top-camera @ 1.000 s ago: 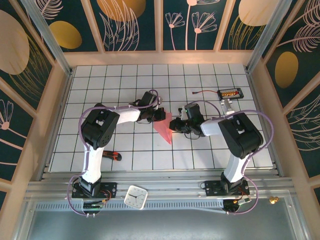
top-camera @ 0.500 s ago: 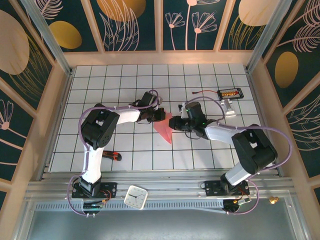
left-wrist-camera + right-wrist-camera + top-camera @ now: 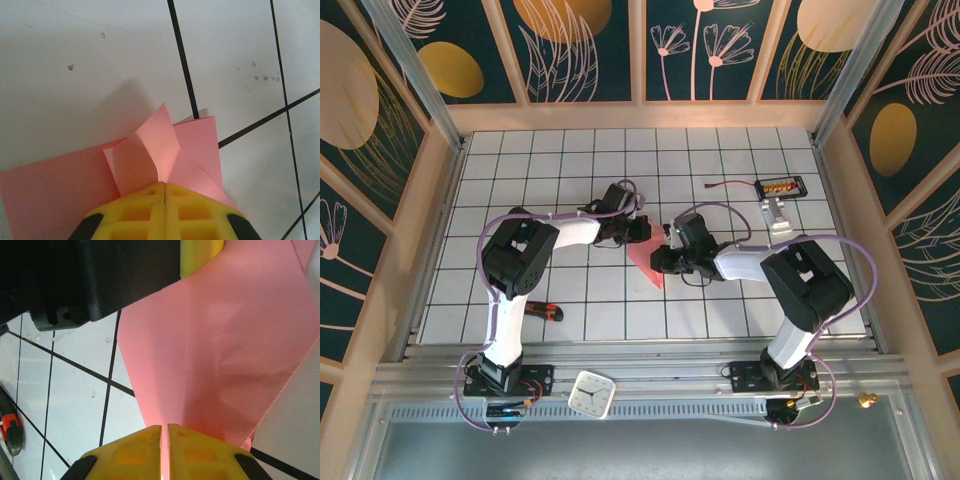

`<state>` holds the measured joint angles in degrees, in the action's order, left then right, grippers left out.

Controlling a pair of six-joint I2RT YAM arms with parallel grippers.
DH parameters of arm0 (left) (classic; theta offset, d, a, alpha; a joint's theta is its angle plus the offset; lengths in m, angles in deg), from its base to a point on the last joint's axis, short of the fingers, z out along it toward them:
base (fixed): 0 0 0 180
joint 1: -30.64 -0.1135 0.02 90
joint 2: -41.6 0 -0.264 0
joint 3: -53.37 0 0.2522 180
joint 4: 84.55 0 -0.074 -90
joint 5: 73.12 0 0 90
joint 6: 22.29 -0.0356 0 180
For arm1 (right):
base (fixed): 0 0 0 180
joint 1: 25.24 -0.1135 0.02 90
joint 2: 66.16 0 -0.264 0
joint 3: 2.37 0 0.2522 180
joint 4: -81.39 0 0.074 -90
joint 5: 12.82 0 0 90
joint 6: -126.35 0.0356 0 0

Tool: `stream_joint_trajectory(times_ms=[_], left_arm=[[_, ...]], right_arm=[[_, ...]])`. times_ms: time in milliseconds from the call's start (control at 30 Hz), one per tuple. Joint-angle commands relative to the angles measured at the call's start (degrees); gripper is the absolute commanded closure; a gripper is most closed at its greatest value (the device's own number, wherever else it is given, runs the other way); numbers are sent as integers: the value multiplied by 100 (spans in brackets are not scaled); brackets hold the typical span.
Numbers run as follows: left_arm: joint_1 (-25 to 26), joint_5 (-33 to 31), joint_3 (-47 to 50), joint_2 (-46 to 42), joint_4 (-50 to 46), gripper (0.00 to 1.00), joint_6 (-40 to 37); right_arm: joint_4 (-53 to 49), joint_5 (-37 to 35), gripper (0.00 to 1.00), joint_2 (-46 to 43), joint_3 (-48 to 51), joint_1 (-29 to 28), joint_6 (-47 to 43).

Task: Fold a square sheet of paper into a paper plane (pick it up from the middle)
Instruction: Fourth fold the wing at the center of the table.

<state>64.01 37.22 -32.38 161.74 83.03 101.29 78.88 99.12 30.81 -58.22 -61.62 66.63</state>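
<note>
The salmon-pink paper plane [image 3: 646,262] is a folded, pointed wedge held just above the white grid table between my two grippers, its tip toward the near side. My left gripper [image 3: 638,229] is shut on its far end. In the left wrist view, loose flaps of the plane [image 3: 155,145] stand up just ahead of the closed yellow jaws of the left gripper [image 3: 164,184]. My right gripper [image 3: 663,258] meets the plane from the right. In the right wrist view the plane [image 3: 225,340] runs into the narrow slit of the right gripper [image 3: 164,427], with the left gripper's finger [image 3: 200,255] above it.
A red-handled black tool [image 3: 545,309] lies near the left arm's base. A white square clock [image 3: 592,393] sits on the front rail. A black device with a cable [image 3: 782,186] and a white piece [image 3: 778,215] lie at the back right.
My right gripper has shifted a little toward the near side along the plane's right edge, and its arm has swung. The left gripper and the plane's far end have stayed put.
</note>
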Motion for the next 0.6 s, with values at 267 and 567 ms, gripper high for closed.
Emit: stream_joint_trajectory(times_ms=[267, 567], left_arm=[[-35, -324, 150, 78, -482, 100, -116], [-33, -337, 151, 63, -495, 100, -102]], right_arm=[[-642, -284, 89, 153, -304, 85, -561], [-781, -289, 85, -595, -133, 265, -430]])
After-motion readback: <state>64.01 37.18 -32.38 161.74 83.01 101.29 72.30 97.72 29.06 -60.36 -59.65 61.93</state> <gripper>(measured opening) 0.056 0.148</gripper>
